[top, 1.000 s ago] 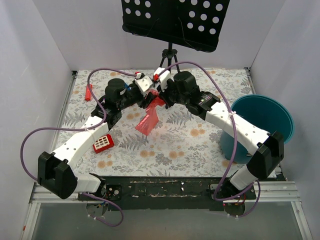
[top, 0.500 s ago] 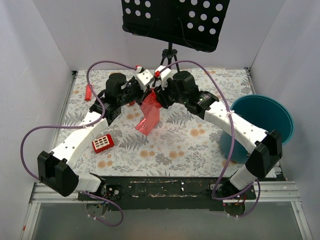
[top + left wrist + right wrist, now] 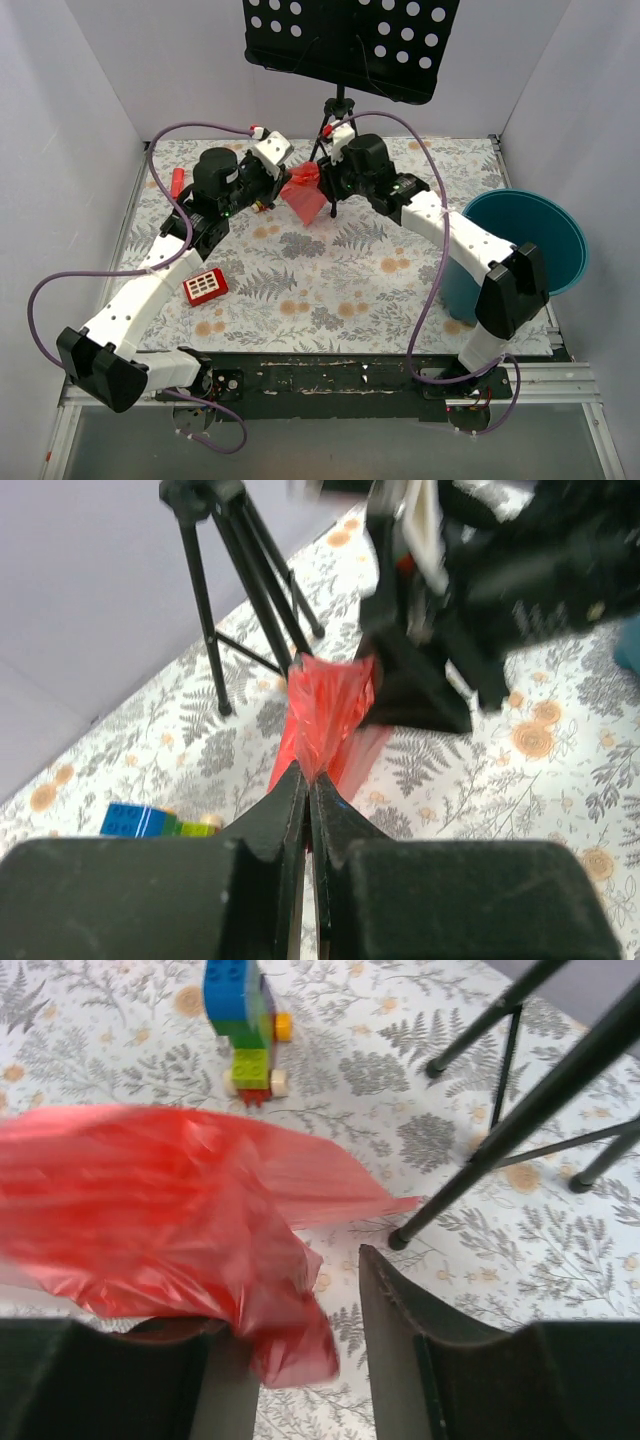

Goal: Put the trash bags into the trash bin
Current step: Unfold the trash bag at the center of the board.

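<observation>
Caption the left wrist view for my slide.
Left tool shut on the crinkled red trash bag, right tool at its far end, tripod behind.

Bright, even light, soft shadows — wrist views blurred, perhaps by motion.

Crinkly, glossy plastic trash bag (image 3: 303,192); smooth plastic trash bin (image 3: 540,240)

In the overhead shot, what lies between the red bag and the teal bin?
In the top view, only the right arm and its purple cable cross the floral cloth between the trash bag and the trash bin; nothing loose lies there.
</observation>
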You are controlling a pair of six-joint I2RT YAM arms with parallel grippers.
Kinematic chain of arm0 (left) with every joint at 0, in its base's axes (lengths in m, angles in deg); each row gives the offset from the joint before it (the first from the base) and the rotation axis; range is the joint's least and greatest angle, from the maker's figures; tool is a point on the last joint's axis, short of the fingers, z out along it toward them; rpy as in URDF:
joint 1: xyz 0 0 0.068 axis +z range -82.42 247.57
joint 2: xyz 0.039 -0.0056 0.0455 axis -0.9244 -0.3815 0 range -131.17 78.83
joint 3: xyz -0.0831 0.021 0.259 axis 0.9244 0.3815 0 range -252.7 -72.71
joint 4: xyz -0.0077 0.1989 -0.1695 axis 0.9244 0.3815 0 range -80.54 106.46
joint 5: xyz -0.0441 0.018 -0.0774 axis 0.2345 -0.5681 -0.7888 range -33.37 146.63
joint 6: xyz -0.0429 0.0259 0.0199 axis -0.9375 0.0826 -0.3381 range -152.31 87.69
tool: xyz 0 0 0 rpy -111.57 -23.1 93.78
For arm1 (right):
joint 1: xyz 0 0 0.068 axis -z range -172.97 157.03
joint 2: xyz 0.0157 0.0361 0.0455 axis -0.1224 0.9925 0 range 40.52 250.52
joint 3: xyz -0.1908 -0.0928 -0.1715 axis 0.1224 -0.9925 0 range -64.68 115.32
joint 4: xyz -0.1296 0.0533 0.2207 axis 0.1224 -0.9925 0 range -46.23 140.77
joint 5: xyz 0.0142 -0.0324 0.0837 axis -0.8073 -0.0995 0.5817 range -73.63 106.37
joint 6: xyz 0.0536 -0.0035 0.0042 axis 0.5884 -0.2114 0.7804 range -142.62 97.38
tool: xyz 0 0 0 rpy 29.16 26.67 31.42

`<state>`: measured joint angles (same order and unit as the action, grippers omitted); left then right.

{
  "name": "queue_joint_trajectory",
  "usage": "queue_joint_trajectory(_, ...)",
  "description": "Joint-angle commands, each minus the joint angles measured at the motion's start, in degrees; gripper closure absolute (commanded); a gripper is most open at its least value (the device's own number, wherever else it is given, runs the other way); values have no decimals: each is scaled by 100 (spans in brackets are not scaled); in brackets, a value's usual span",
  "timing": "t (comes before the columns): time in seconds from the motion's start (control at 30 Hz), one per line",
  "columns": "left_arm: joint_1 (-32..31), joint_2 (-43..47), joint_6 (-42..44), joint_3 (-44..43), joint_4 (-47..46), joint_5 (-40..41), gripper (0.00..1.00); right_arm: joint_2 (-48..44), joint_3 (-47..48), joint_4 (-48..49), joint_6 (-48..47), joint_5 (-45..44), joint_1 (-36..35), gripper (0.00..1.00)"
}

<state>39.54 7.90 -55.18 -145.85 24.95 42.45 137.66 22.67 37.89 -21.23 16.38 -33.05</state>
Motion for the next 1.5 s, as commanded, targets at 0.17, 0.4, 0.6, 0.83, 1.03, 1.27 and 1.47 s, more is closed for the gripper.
queue_joint_trajectory(0.17,131,423,81,432,-292,758,100,-1021,-886,-65,-534,735,518,87)
queue_joint_trajectory(0.4,105,326,-147,529,-388,600,100,-1786,-1098,-267,-903,2720,510,64)
queue_joint_trajectory(0.6,61,326,-384,363,-389,20,100,-1472,-747,31,-886,2663,106,31)
queue_joint_trajectory(0.83,52,370,-262,327,-265,-24,100,-715,211,155,-254,2662,0,26)
queue_joint_trajectory(1.03,43,458,-130,345,-230,72,100,-819,880,-468,-314,2723,140,23)
queue_joint_trajectory(1.27,43,476,-77,353,-362,178,100,-1251,572,-206,11,3172,597,23)
queue_joint_trajectory(1.47,43,572,-94,389,-450,64,100,-759,959,-161,90,2848,571,25)
